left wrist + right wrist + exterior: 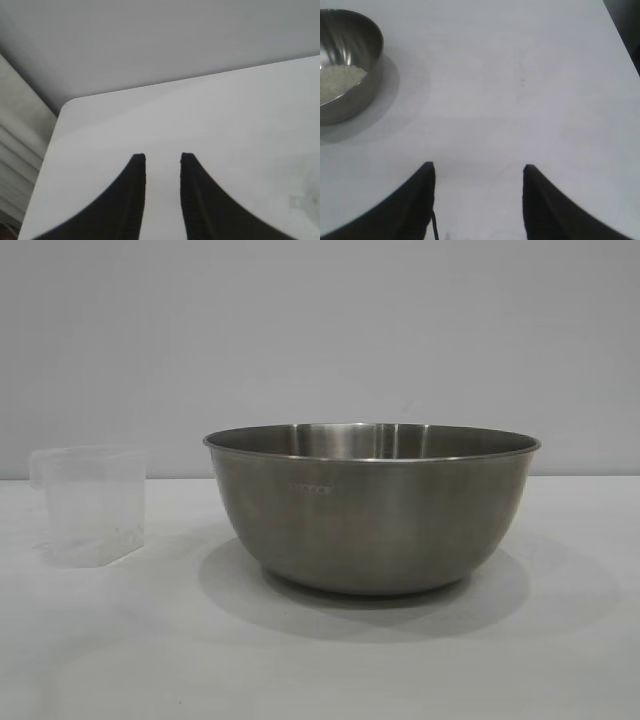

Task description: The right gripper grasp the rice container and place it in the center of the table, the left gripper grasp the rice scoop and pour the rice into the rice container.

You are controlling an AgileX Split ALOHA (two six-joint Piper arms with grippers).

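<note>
Rice (337,80) already in rice container (372,508) at table (320,660) centre; rice scoop (90,505) set down, near empty. Left gripper (163,159) narrow, holding nothing — right gripper (479,170) wide, empty. Likely only retreat remaining.

**What the views leave unseen**

From the exterior view, the rice container's (372,510) wall hides its inside. The lettering on its side is too faint to read. The right wrist view cuts the container off at the frame edge, showing only part of the rice (337,80). Both wrist views crop each tool's fingers at their base.
</note>
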